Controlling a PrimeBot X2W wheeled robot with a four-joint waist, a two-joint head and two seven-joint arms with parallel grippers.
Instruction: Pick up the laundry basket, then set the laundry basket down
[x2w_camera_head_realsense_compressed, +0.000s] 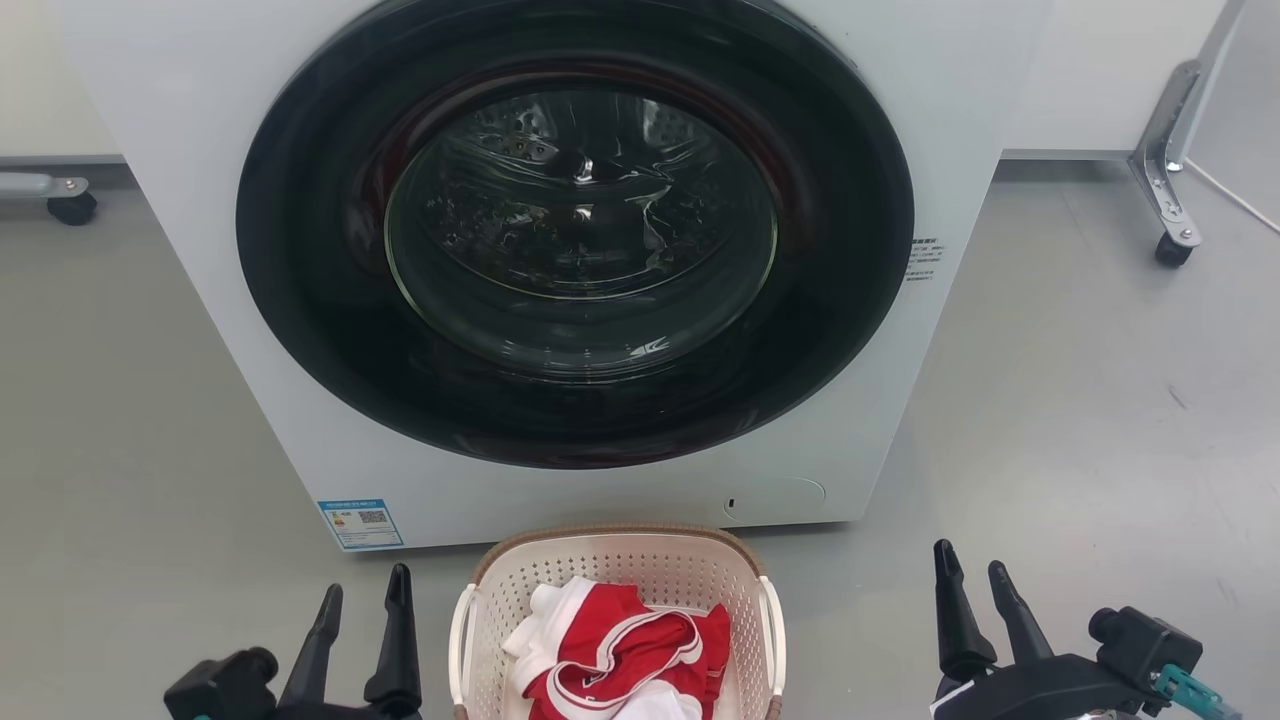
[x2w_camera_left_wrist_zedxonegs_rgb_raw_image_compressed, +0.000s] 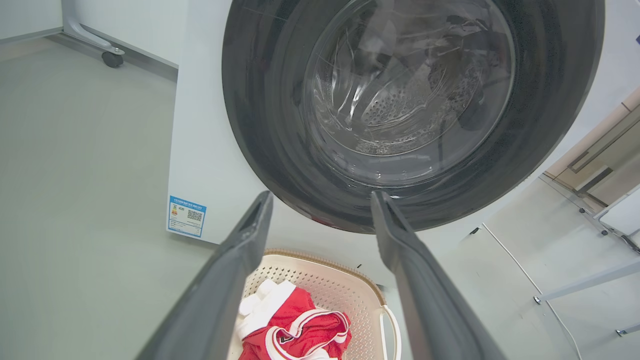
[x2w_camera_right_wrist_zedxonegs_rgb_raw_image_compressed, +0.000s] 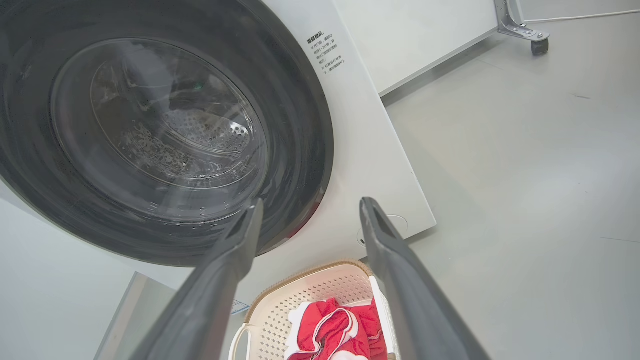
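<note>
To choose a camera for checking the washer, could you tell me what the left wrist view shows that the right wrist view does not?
The left wrist view gives the blue sticker whole, on the washing machine's lower corner. The right wrist view gives the printed notice beside the glass door. Both share that door, the basket of red clothes and open jaws.

The laundry basket (x2w_camera_head_realsense_compressed: 620, 565) is cream, perforated and brown-rimmed; the garment (x2w_camera_head_realsense_compressed: 620, 650) is red with white trim.
</note>
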